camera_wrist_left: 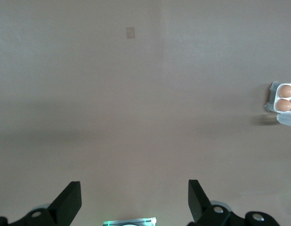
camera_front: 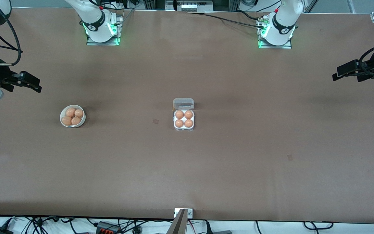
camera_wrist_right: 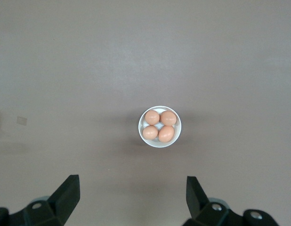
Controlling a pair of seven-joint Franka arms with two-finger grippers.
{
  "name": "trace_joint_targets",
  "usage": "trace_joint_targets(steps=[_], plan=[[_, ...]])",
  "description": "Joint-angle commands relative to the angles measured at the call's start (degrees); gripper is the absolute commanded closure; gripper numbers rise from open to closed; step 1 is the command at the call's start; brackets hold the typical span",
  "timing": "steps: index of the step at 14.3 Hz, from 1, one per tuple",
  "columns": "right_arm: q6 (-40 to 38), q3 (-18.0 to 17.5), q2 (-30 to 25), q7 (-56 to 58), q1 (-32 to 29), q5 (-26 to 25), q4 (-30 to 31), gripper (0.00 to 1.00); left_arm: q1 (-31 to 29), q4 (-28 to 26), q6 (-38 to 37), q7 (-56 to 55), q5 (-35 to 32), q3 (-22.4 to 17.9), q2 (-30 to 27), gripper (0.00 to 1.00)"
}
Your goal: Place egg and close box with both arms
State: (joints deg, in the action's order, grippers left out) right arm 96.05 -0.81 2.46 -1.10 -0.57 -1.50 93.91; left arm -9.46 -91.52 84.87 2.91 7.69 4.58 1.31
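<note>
- While all four cells of the box (camera_front: 183, 119) look full, you need its lid (camera_front: 183, 103), hinged on the edge facing the bases, swung shut.
- Your left pincer (camera_front: 336, 75) and right pincer (camera_front: 37, 85) wait wide and empty at opposite worktop ends, about equally distant.

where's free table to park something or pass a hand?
Bare table between the bowl of eggs and the box, from the box toward the left arm's end, and the whole strip nearer the front camera. Nothing is crowded. Left gripper and right gripper wait, jaws open, above the table's ends.
</note>
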Motion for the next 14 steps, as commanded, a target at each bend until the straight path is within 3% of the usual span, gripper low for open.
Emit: trace_joint_targets(steps=[1,8,14], plan=[[-0.1,-0.2,-0.2,-0.2,0.0,-0.2,-0.4,0.00,-0.6,1.3,-1.1,1.3,1.0,0.3,0.5,0.00],[0.2,-0.2,0.2,-0.2,-0.1,0.5,-0.4,0.00,-0.2,1.4,-1.4,0.9,0.9,1.0,0.4,0.00],[-0.1,-0.1,0.1,0.6,-0.2,0.4,-0.8,0.00,3.7,2.1,-1.2,0.8,-1.4,1.4,0.5,0.00]])
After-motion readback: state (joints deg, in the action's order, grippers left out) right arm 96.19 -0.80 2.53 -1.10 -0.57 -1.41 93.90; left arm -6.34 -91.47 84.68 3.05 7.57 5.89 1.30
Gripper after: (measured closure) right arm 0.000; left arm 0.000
